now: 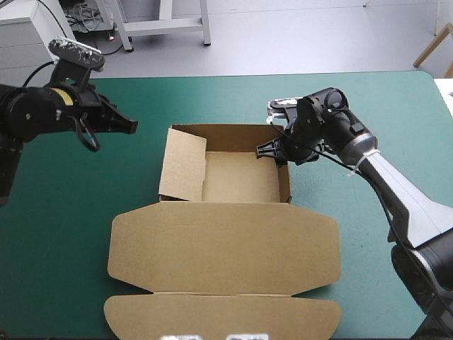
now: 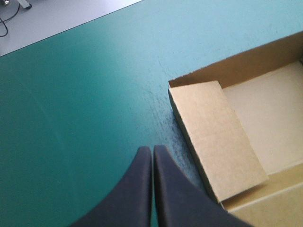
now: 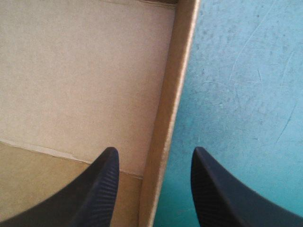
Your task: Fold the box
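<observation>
right gripper [image 3: 154, 150] straddles the box [image 1: 237, 180] wall, fingers apart (left gripper [image 2: 152, 148] closed, empty).

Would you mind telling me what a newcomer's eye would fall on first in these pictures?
The brown box dominates the middle of the teal-green table: an open tray with its lid lying flat toward the near edge. The right end effector stands open astride the tray's right wall, one finger inside, one outside. The left end effector is shut over bare table left of the tray.
</observation>
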`<control>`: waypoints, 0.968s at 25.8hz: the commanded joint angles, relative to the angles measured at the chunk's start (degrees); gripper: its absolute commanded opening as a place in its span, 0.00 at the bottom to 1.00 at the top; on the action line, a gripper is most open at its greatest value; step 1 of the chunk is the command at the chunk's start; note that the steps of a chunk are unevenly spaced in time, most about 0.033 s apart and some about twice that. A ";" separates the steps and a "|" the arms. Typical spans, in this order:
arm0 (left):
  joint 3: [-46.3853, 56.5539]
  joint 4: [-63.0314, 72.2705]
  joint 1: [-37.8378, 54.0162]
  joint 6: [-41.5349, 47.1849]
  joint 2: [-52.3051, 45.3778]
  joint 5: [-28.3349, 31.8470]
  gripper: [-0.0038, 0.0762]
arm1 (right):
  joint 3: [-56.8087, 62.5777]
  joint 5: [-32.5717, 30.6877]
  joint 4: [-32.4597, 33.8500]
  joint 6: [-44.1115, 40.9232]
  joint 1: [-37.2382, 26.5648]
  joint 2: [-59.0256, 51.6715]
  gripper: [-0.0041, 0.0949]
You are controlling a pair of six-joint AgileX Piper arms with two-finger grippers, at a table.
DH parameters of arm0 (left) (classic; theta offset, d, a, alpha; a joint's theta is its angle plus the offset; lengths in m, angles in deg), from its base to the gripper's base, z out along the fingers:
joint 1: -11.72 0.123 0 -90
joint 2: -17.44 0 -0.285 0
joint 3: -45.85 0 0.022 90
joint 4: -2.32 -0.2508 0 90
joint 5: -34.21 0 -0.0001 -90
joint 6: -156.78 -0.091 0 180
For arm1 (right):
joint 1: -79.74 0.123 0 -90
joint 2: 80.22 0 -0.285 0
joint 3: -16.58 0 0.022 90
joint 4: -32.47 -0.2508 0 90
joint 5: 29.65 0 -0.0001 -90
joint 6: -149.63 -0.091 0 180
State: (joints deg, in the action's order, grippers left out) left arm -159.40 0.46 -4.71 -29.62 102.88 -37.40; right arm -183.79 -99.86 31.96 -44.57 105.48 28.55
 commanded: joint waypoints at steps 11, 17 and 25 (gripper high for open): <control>37.41 1.14 -0.08 -4.02 -28.36 5.77 0.04 | -1.26 6.62 0.51 4.33 -0.26 4.65 0.43; 48.31 1.14 -0.08 -4.79 -37.28 6.11 0.04 | -1.26 7.10 0.51 4.04 -0.26 5.63 0.30; 61.29 0.68 -0.08 -4.79 -46.97 7.18 0.04 | -1.26 6.85 1.15 3.82 -0.26 5.63 0.02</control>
State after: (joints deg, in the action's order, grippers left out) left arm -100.22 1.09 -4.71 -34.52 58.44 -33.90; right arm -183.68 -93.40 32.47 -41.54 105.48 37.07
